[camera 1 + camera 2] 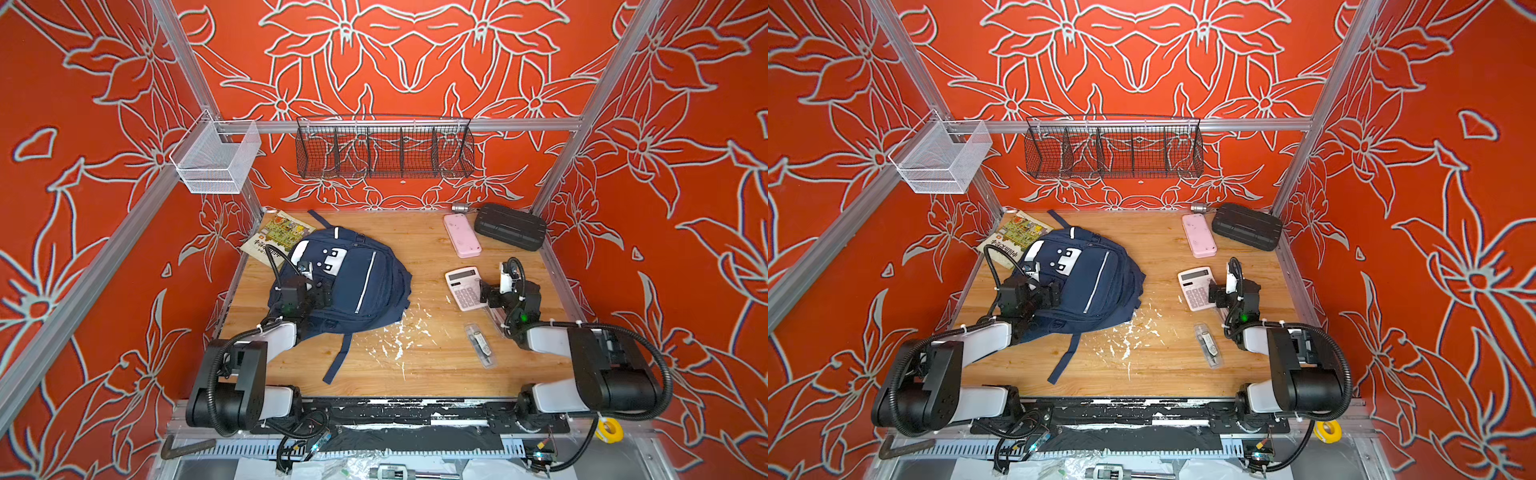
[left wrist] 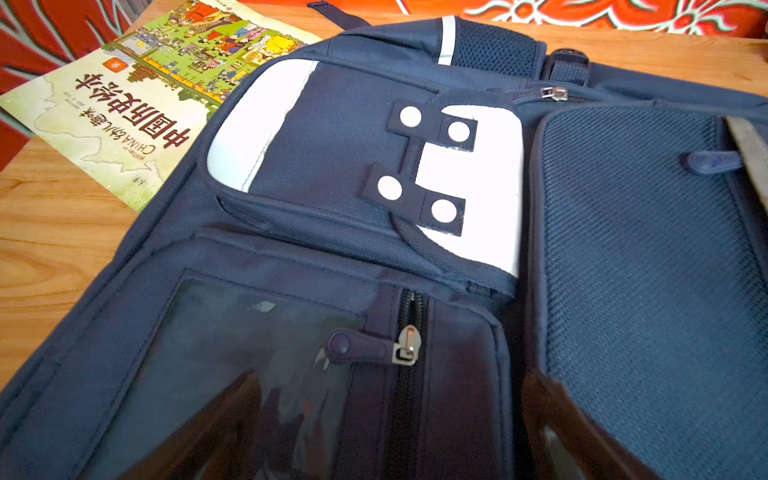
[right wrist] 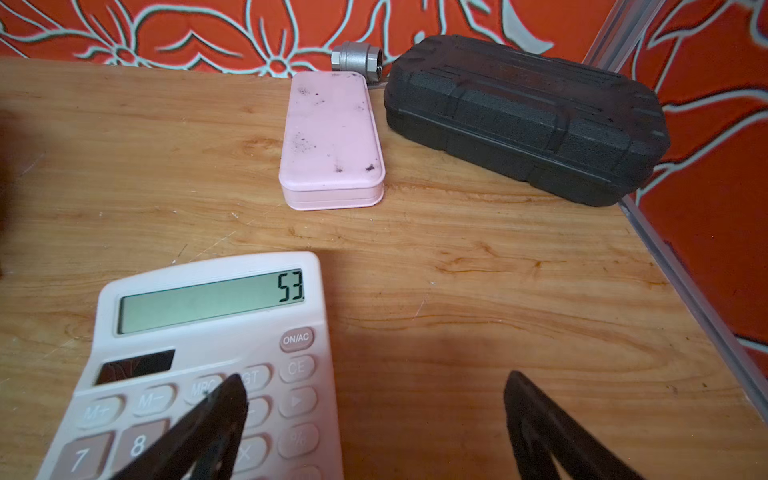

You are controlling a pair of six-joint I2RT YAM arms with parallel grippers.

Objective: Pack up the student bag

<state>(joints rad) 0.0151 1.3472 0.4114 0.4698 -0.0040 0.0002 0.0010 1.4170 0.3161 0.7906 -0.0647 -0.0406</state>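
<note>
With the student bag (image 1: 353, 282) flat on the desk (image 1: 436, 374) and zipped, the left fingers (image 2: 216, 428), wide open and empty just above it, should likely pinch its front zip pull (image 2: 365, 347) squarely; the right fingers (image 3: 536, 419), equally open and empty, hover over the calculator (image 3: 208, 332), well apart from the bag.

Bright, even light from above. A soft shadow lies on the wooden table (image 3: 457, 266). Top views bend at their edges; up close, the right gripper (image 3: 376, 380) looks blurred.
</note>
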